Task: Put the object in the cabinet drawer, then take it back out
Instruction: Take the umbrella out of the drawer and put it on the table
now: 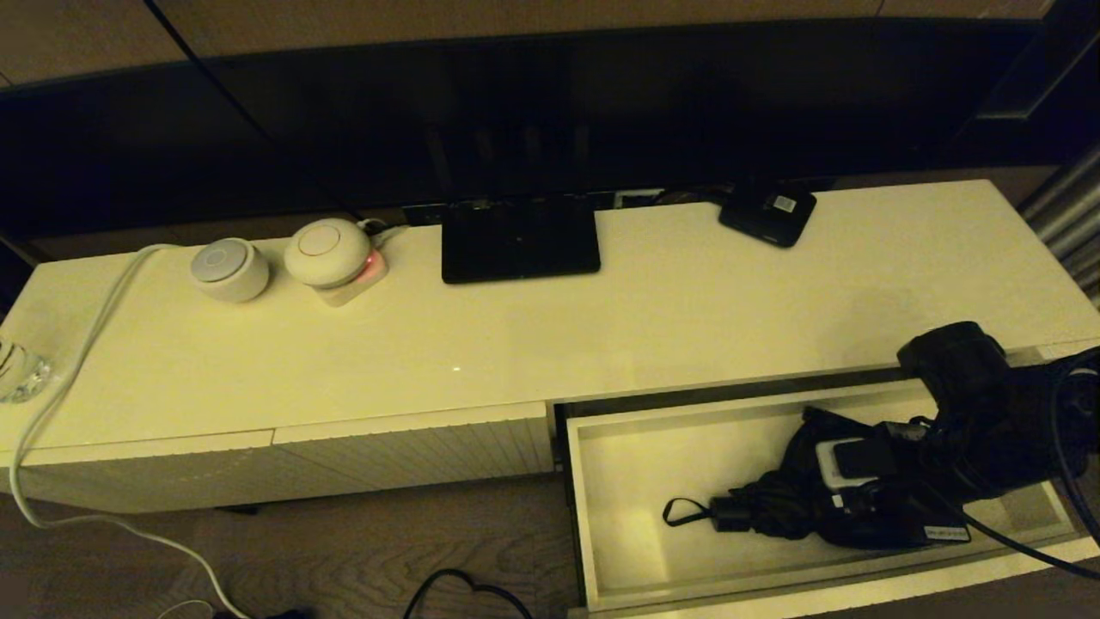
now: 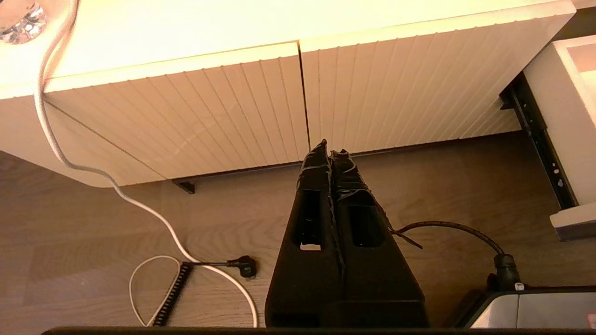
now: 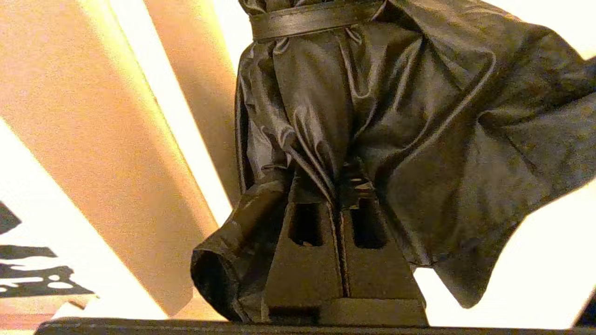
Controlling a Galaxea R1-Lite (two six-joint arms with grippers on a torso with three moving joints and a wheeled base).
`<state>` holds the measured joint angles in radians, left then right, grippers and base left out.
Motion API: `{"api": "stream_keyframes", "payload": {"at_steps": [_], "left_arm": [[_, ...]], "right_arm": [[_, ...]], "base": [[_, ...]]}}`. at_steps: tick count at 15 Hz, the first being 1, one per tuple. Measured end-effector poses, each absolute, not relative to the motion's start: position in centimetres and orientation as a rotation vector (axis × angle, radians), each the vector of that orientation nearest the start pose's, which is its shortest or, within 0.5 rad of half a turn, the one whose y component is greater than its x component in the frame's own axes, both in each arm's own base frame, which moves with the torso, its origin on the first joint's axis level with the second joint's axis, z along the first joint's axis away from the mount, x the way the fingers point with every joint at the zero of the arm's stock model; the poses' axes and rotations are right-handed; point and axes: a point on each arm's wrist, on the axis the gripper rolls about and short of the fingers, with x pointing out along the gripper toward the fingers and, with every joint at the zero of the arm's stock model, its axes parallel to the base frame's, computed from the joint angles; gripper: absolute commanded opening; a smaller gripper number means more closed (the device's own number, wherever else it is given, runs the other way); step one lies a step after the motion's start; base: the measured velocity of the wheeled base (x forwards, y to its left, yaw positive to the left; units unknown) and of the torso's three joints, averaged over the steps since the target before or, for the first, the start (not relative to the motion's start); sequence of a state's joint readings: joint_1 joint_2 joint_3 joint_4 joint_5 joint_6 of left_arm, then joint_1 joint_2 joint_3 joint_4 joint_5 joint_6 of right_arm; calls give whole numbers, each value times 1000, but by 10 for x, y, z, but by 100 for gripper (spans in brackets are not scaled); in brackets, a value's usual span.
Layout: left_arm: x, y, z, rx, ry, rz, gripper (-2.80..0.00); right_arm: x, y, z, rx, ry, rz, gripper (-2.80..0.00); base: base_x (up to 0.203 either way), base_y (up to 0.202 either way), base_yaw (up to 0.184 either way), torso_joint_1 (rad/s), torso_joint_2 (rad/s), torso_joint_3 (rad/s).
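Observation:
The cabinet drawer (image 1: 574,516) stands pulled out at the right of the cream cabinet, its inside showing. The black folding umbrella (image 1: 778,507) lies in it, with its short handle and wrist loop pointing left. My right gripper (image 1: 851,474) reaches down into the drawer over the umbrella's bunched fabric. In the right wrist view the umbrella (image 3: 419,116) fills the picture and my right gripper (image 3: 337,188) is shut, a fold of fabric pinched between its tips. My left gripper (image 2: 329,151) is shut and empty, high over the floor in front of the closed ribbed panels.
On the cabinet top stand a flat black stand base (image 1: 520,236), a small black box with a white label (image 1: 767,212), two round white devices (image 1: 229,268) and a white cable (image 1: 86,344). Closed ribbed panels (image 1: 412,451) lie left of the drawer. Cables (image 2: 205,267) trail on the floor.

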<state>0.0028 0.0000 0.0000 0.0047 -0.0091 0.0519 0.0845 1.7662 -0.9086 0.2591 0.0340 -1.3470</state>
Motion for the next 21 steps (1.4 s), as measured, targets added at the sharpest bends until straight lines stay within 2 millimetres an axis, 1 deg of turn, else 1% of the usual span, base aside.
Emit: {"api": "stream_keyframes", "payload": {"at_steps": [4,10,15,18,21], "left_arm": [[-23,0,75,52,5,-6,-280],[-23,0,75,52,5,-7,-280],[-23,0,75,52,4,-6,-280],[-23,0,75,52,4,-6,-280],[-23,0,75,52,5,-6,-280]], "right_arm": [[254,22,142,-1242,804,789,-280],[213,21,178,-1292,675,694,-280],[185,18,220,-1350,550,521,-280],[175,16,250,-1363,445,419,-280],[180,15,272,-1362,395,289,-280]], "base": [[0,0,0,0,0,0],[0,0,0,0,0,0],[0,0,0,0,0,0],[0,0,0,0,0,0],[0,0,0,0,0,0]]}}
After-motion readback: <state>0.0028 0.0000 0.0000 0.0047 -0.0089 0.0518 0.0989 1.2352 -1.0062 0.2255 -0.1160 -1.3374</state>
